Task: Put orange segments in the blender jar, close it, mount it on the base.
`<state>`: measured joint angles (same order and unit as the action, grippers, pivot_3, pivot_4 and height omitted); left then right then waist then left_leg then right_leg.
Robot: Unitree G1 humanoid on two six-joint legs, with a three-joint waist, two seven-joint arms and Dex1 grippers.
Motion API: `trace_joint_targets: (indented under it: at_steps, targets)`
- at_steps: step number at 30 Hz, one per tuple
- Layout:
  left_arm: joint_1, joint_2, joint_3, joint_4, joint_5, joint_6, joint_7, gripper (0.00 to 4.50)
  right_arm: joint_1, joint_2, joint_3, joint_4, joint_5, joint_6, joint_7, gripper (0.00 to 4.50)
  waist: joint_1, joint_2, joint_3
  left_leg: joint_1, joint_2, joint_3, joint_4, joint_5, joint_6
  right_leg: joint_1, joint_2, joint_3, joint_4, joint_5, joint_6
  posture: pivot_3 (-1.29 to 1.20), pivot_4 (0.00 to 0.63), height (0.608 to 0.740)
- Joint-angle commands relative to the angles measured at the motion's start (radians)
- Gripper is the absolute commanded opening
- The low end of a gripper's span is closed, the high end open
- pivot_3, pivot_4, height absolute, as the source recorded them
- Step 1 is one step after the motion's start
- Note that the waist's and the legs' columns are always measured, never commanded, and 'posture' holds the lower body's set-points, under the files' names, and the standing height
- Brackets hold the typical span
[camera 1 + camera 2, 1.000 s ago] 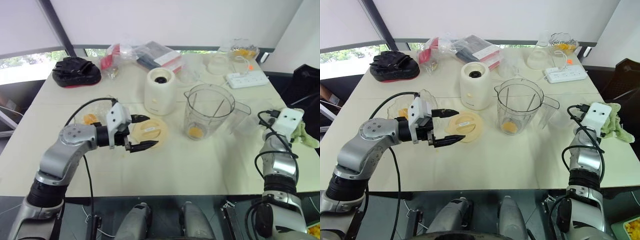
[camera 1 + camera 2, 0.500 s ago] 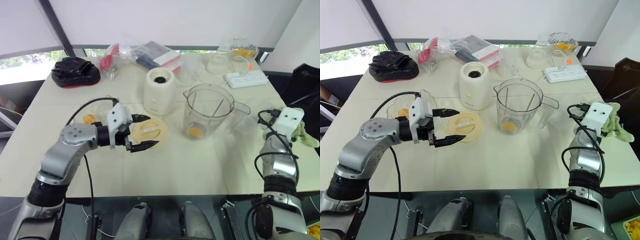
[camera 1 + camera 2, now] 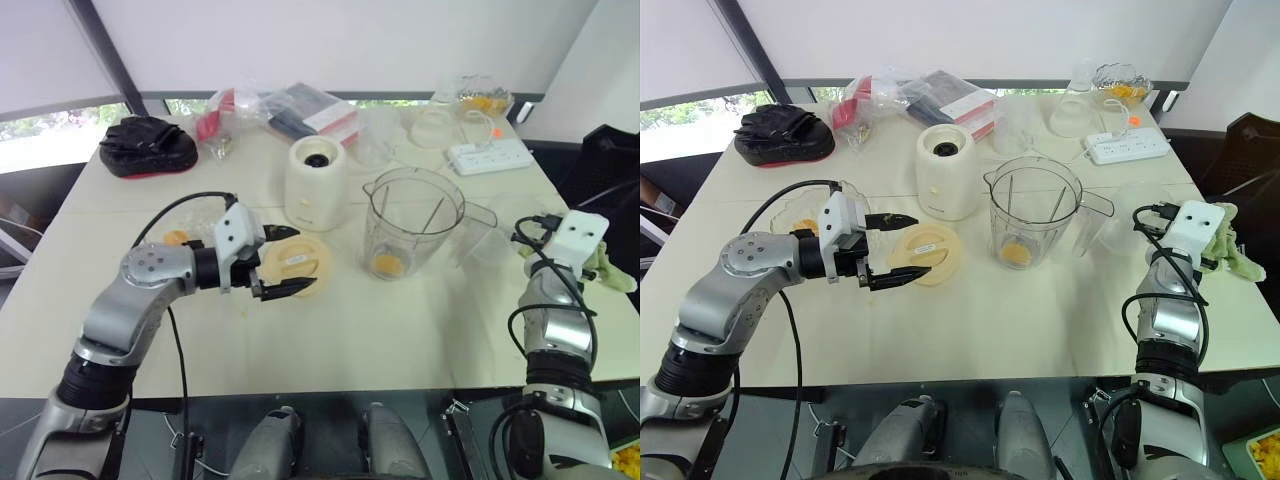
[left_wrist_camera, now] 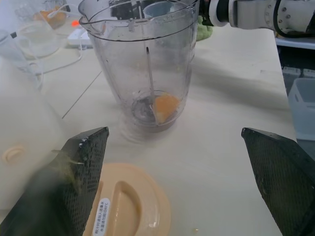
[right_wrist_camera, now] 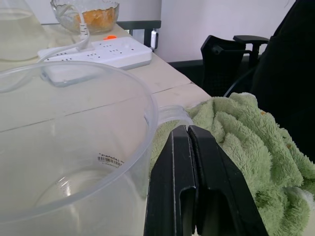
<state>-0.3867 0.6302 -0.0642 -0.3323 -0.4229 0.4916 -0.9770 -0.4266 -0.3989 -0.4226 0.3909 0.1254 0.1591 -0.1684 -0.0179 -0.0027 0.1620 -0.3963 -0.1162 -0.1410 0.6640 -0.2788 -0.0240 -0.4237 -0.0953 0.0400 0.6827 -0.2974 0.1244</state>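
The clear blender jar stands upright and uncovered at mid-table, with one of the orange segments at its bottom. Behind and to its left stands the cream-white base. A flat cream-yellow lid lies in front of the base. My left gripper is open, its fingers spread over the lid's near-left edge and pointing toward the jar. More orange segments lie in a shallow glass bowl behind the left wrist. My right gripper is shut on nothing at the table's right edge.
A clear plastic container and a green cloth flank the right gripper. At the back are a white power strip, a glass bowl of orange pieces, plastic bags and a black pad.
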Motion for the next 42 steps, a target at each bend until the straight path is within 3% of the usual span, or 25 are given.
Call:
trace_joint_targets:
  at_steps: [1, 14, 42]
  targets:
    - [-0.008, 0.005, 0.004, -0.019, 0.002, -0.020, 0.006, 4.50, 0.004, 0.002, 0.000, -0.051, 0.021, 0.008, 0.028, 0.02, 0.000, 0.000, 0.000, 0.000, 0.000, 0.001, 0.000, 0.000, 0.000, 0.000, 0.000, 0.001, 0.000, 0.000, 0.000, 0.00, 0.150, 0.740]
    - [0.005, 0.009, 0.004, -0.025, 0.009, -0.026, 0.013, 4.50, 0.126, 0.088, 0.026, -0.276, 0.030, 0.127, 0.019, 0.02, 0.001, 0.000, 0.000, 0.002, 0.002, 0.002, -0.001, 0.000, 0.000, 0.000, 0.002, 0.003, 0.000, 0.000, 0.000, 0.00, 0.150, 0.740]
    - [-0.008, 0.003, -0.010, -0.004, 0.027, -0.048, 0.001, 4.50, 0.207, 0.103, 0.084, -0.484, 0.081, 0.300, 0.167, 0.02, 0.002, 0.000, 0.000, 0.003, 0.002, 0.003, -0.002, -0.001, 0.001, 0.000, 0.002, 0.003, 0.000, 0.000, 0.000, 0.00, 0.150, 0.740]
